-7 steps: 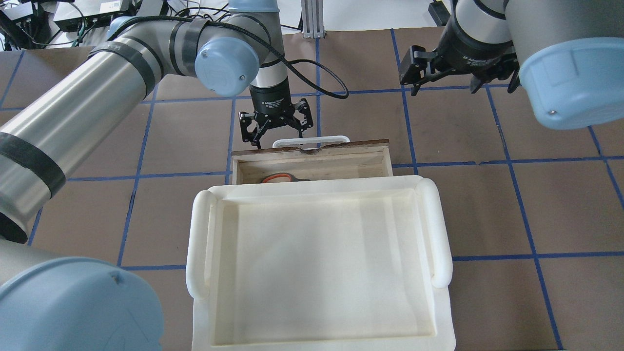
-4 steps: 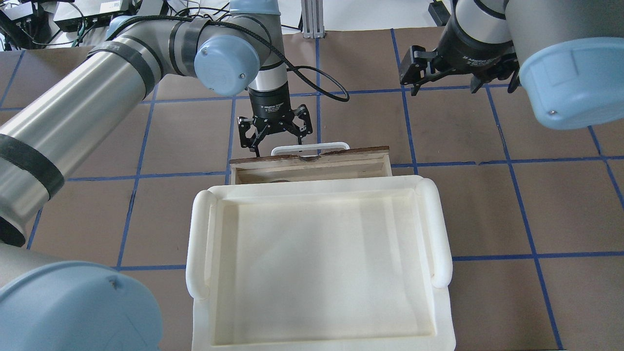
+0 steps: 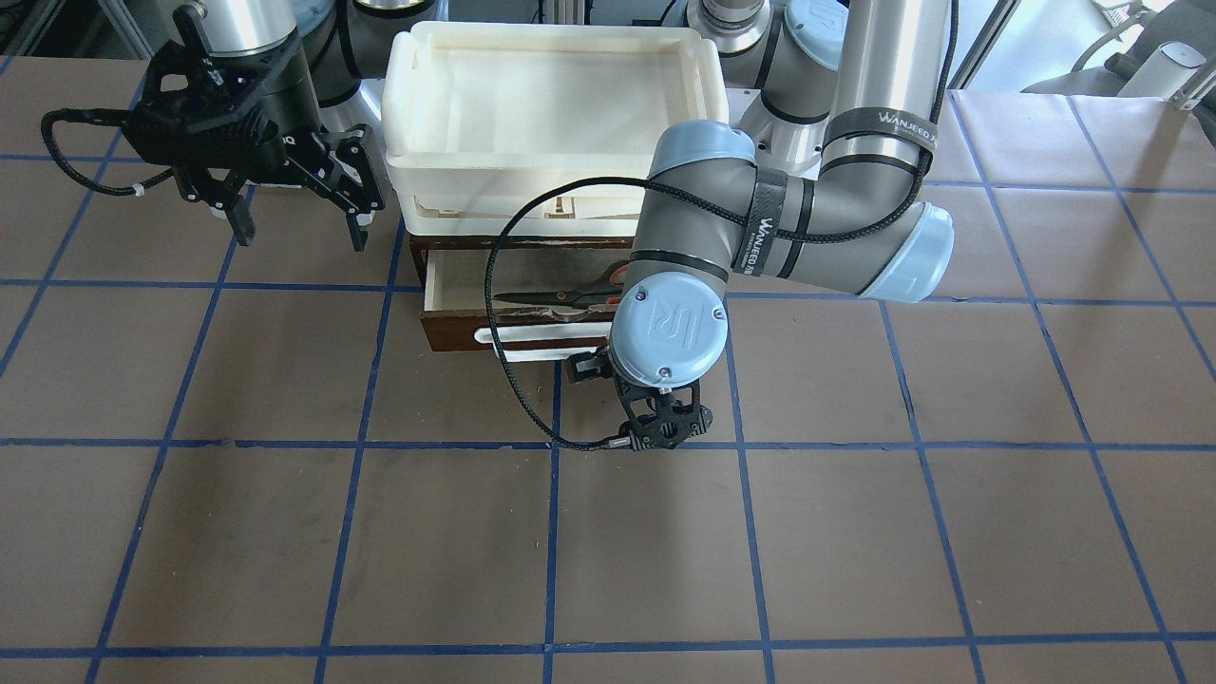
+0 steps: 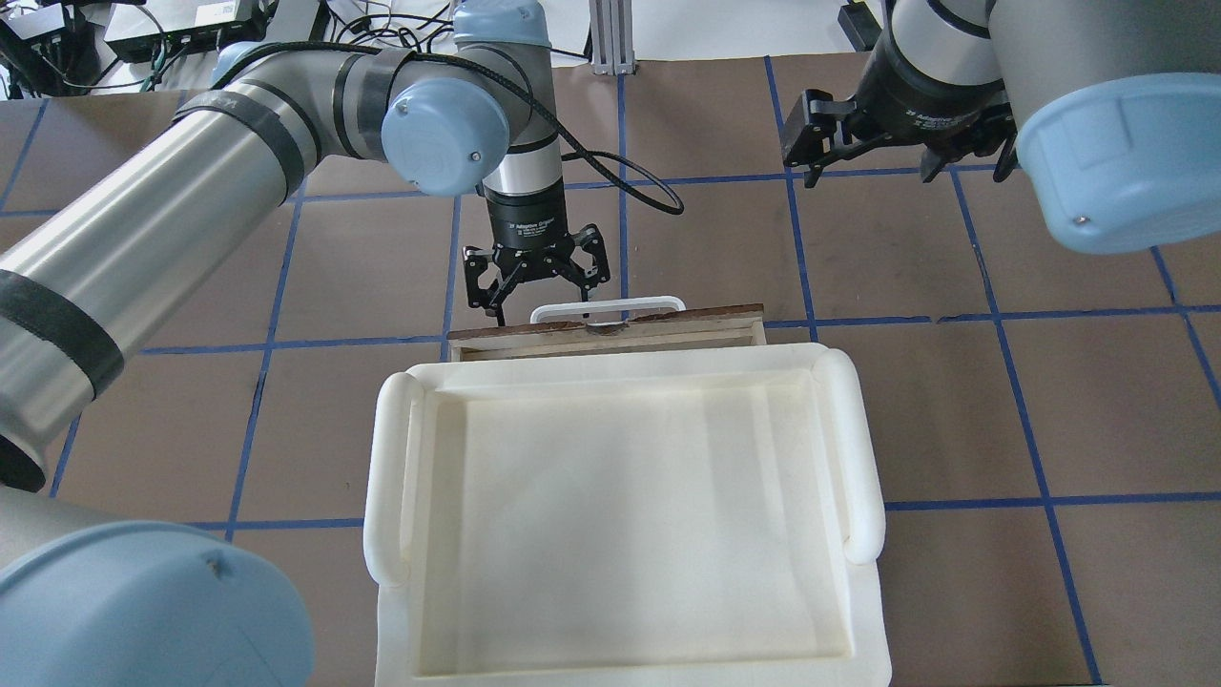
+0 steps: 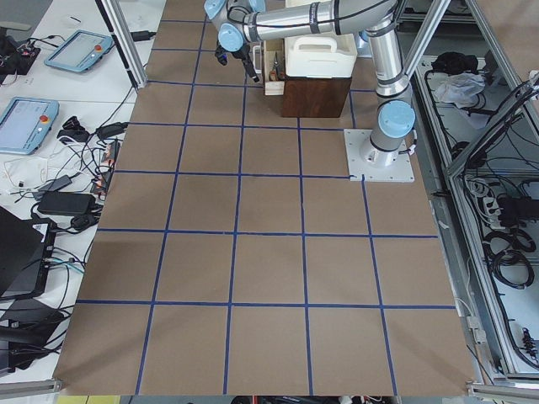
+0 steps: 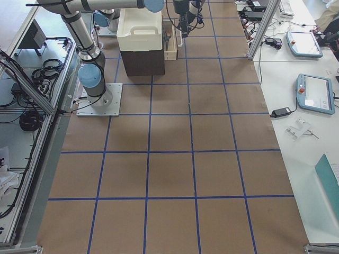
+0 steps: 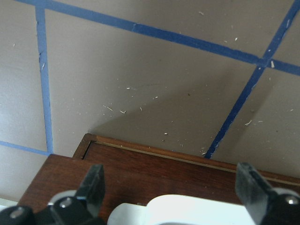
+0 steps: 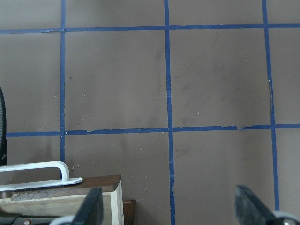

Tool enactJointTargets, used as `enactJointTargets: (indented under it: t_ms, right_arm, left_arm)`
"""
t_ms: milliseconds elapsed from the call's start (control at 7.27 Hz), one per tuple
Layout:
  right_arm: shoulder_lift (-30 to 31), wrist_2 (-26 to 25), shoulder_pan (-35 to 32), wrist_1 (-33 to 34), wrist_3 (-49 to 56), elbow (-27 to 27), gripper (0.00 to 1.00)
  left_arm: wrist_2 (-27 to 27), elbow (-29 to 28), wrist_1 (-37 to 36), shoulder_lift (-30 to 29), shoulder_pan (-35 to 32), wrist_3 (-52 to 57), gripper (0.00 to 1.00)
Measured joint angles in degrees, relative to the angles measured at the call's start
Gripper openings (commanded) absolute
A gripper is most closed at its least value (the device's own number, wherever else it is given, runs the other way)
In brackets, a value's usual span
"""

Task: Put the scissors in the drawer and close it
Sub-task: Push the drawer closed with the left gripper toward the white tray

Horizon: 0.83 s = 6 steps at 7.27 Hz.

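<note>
The dark-brown wooden drawer (image 4: 706, 316) with a white bar handle (image 4: 608, 307) sticks out a narrow way from under the white trays. In the front-facing view the scissors (image 3: 560, 297) lie inside on the pale bottom of the drawer (image 3: 456, 334), orange loops to the right; from overhead they are hidden. My left gripper (image 4: 539, 291) is open and empty, with its fingers against the drawer front at the handle's left end. The left wrist view shows the drawer front (image 7: 154, 171) and the handle (image 7: 187, 211) between its fingers (image 7: 93, 185). My right gripper (image 4: 868, 167) is open and empty, raised off to the side.
A stack of white plastic trays (image 4: 386, 477) sits on the dark cabinet over the drawer, also in the front-facing view (image 3: 408, 114). The table is brown with a grid of blue tape. A black cable (image 3: 499, 313) loops from my left wrist across the drawer front.
My left gripper has moved toward the trays and the drawer has slid in with it. The scissors' orange handle has gone under the tray edge in the overhead view. The right arm is still.
</note>
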State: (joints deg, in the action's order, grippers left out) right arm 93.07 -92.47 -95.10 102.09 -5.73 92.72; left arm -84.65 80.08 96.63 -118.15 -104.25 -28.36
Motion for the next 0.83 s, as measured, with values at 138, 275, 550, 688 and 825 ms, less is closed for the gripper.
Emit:
enactJointTargets:
  t_ms: [138,275,550,688,825]
  right_arm:
    - [0.0,0.0,0.0,0.0,0.0,0.0,1.00]
    - [0.0,0.0,0.0,0.0,0.0,0.0,1.00]
    - [-0.1,0.0,0.0,0.0,0.1,0.0,1.00]
    - [-0.1,-0.1,0.0,0.0,0.2,0.0,1.00]
    - [-0.1,-0.1,0.0,0.0,0.3,0.0,1.00]
  left_arm:
    - [0.1,0.0,0.9,0.1,-0.1,0.0,1.00]
    - [0.1,0.2,1.6,0.0,-0.4,-0.6,1.00]
    - [0.1,0.8,2.2,0.1,-1.2,-2.0,1.00]
    - [0.0,1.2,2.3,0.2,-1.3,-2.3,1.00]
    - [0.0,1.4,2.9,0.4,-1.4,-2.4,1.00]
